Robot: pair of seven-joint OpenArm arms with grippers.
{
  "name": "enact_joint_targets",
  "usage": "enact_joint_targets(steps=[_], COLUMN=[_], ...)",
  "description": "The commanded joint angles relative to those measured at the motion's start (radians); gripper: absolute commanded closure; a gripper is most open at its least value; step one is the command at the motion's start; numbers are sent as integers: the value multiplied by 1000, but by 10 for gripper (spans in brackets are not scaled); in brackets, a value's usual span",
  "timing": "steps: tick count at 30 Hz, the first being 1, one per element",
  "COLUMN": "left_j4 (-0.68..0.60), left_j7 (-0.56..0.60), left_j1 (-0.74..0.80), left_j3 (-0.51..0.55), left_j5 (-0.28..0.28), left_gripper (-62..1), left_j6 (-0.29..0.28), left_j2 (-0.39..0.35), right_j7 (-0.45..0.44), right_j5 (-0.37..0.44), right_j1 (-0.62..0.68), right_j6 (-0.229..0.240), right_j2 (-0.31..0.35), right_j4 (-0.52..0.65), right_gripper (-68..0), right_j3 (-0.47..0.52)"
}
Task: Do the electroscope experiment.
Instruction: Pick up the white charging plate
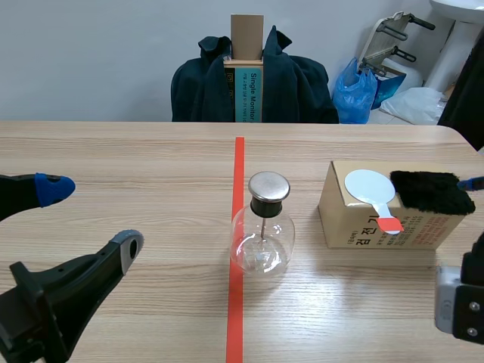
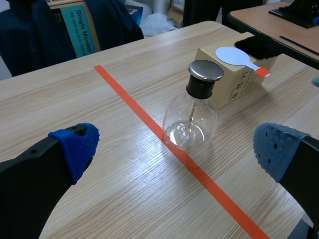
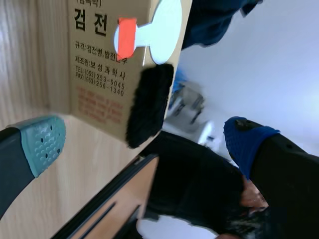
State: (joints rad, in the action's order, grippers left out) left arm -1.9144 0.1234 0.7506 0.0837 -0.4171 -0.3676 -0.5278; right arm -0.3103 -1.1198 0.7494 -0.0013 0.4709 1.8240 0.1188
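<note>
Glass, clear and thin, forms the round bulb of the electroscope flask [image 1: 261,240] [image 2: 191,122], which narrows to a short neck under a black collar. A flat disc cap [image 1: 269,185] [image 2: 206,70] of brushed grey metal tops it. Inside the bulb a thin rod [image 1: 262,227] hangs straight down from the cap; what sits at its lower end is too small to make out. The flask stands upright on the pale wood-grain table [image 1: 136,159], its long axis vertical, its base at the right edge of the orange-red tape line [image 1: 239,159].

To the flask's right sits a brown cardboard box [image 1: 355,227] [image 2: 234,87] [image 3: 94,64], rectangular, with printed lettering on its side. On its top lies a flat paddle [image 1: 368,187] [image 2: 234,55] [image 3: 162,30], a smooth white disc with a short white handle banded orange-red near its end. The handle points toward the robot's side of the table and overhangs the box's front edge. Just beside the disc, at the box's right end, rests a fuzzy black fur block [image 1: 432,192] [image 2: 259,47] [image 3: 147,107], its length running along the box top.

The left gripper [image 1: 92,218] [image 2: 174,149] hovers low with its fingers spread wide and nothing between them, the flask ahead of it and untouched. The right gripper [image 3: 144,142] is likewise spread wide and holds nothing, with the box ahead of it.

Beyond the table a dark jacket [image 1: 299,87] drapes over a seat, and a blue plastic bag [image 1: 354,94] sits on the floor.
</note>
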Motion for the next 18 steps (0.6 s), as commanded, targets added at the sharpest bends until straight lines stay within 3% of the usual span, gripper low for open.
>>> enact_joint_targets(steps=[1,4,8,10,18], left_j4=[-13,-13,-13,-13,-13], left_j7=[13,13,12,11,6], left_j1=[-1,-1,-3,-6,-17], left_j3=[5,5,5,5,5], left_j5=[-6,-6,-6,-6,-6], left_gripper=[-623,-623,-623,-623,-623], left_j6=[-1,-1,-1,-1,-1], left_j2=[-5,-5,-4,-4,-4], right_j7=[-5,-18,-6,13,100], right_j5=[-26,-89,-107,-107,-103], right_j1=[-31,-92,-196,-248,-413], right_j6=[-67,-221,-372,-401,-403], right_j2=[5,5,5,-3,-60], right_j4=[-56,-175,-333,-396,-531], right_gripper=[-679,-679,-679,-679,-679], right_j3=[-21,-79,-177,-223,-320])
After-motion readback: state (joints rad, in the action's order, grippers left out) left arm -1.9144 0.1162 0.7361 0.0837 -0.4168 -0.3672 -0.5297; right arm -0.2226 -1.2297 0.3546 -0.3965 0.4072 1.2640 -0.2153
